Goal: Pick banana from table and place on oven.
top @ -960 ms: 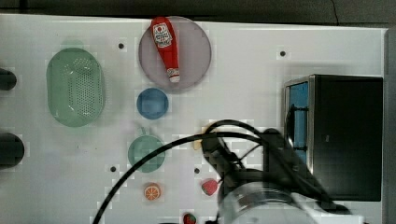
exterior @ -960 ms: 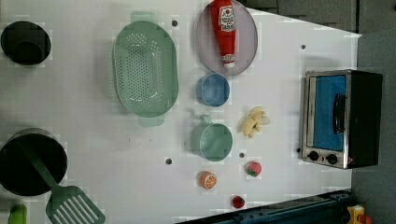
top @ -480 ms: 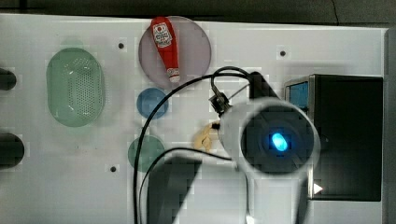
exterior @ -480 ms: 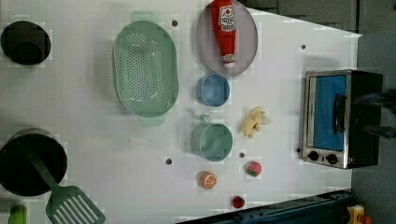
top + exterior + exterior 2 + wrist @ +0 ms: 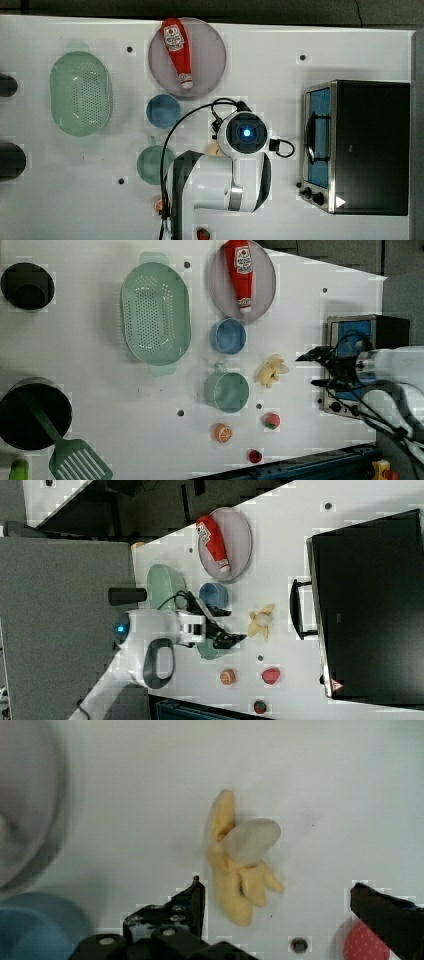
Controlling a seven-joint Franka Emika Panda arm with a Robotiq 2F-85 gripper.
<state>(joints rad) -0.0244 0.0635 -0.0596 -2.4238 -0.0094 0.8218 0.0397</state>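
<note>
Pale yellow, the banana [image 5: 272, 371] lies part-peeled on the white tabletop [image 5: 100, 405], between the green cup [image 5: 227, 391] and the oven [image 5: 367, 147], near the blue bowl [image 5: 228, 336]. The gripper [image 5: 235, 625] hovers above it, apart from it, jaws spread wide and holding nothing. In the wrist view the banana [image 5: 240, 865] sits between the dark fingers [image 5: 192, 902].

Beyond the white work surface, a dark floor [image 5: 300, 12] is seen along the top view's upper edge, while a grey panel [image 5: 60, 630] and dark furniture legs [image 5: 150, 500] are shown at the right view's left.
</note>
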